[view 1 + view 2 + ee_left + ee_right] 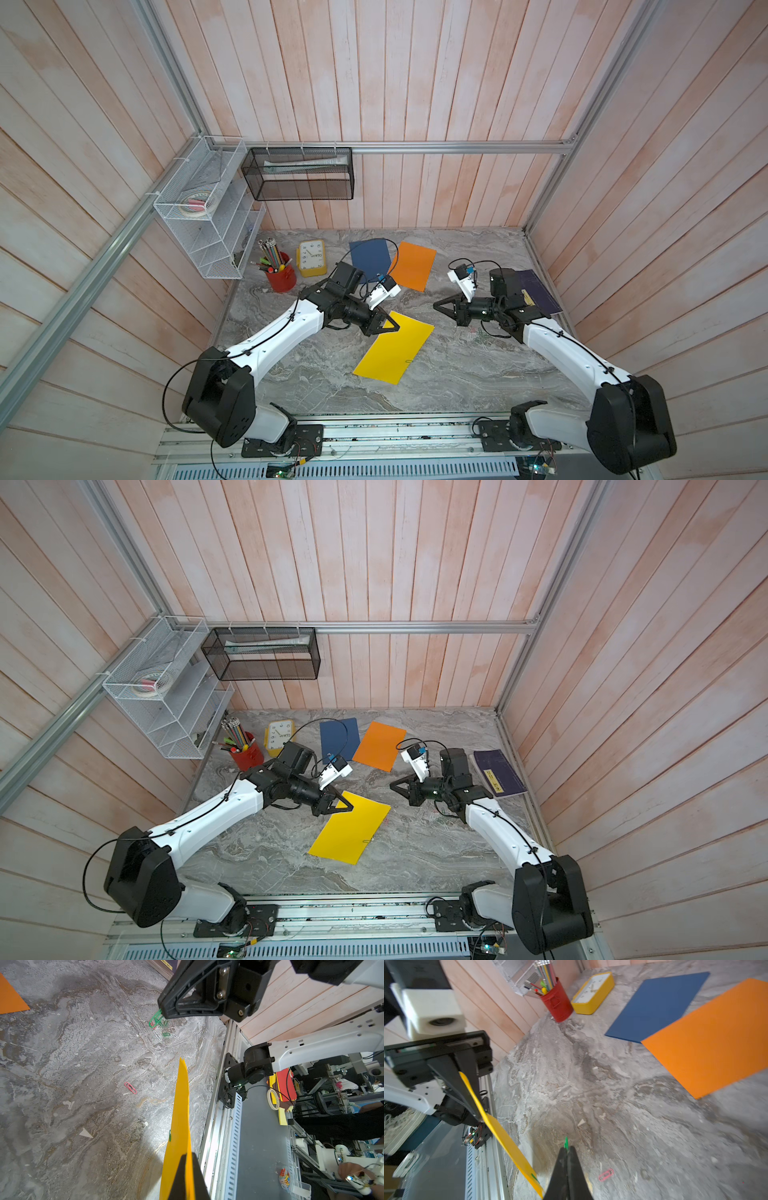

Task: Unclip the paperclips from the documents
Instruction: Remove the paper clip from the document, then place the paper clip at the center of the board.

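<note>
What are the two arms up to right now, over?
Left gripper shut on yellow sheet, at a corner. Right gripper shut on green paperclip. Second green clip on sheet's edge. Nothing in the way.

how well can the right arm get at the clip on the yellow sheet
Probably, once it lets go: the right gripper is shut on a green clip. The remaining clip sits on the yellow sheet, on the edge facing that gripper, bare table between.
</note>
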Controlling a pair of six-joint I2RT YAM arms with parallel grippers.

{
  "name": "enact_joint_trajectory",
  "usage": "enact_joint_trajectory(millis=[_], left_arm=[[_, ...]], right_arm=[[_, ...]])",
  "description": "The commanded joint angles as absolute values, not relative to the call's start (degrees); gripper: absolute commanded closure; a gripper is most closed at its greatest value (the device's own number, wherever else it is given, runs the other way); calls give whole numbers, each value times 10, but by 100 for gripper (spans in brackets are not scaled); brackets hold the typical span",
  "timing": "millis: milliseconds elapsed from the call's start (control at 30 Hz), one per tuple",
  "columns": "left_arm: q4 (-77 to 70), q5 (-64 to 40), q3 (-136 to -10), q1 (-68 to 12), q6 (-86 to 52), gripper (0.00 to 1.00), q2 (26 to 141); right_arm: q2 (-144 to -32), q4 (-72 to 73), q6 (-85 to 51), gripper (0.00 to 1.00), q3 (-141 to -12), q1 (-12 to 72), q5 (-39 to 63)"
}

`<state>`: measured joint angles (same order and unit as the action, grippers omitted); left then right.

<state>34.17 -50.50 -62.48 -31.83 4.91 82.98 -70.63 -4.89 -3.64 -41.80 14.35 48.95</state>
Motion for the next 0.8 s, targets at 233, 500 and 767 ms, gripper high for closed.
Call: enact_joint_trajectory(millis=[233, 500, 767], left_arm=[[292, -490, -646, -319, 28, 100, 848], [287, -485, -643, -319, 25, 100, 847], [282, -480, -643, -319, 21, 100, 845]], right_arm=[[-711, -52, -151, 94, -337, 40, 343], [-758, -72, -168, 94, -306, -1, 294], [-791, -95, -170, 93, -311, -2, 260]])
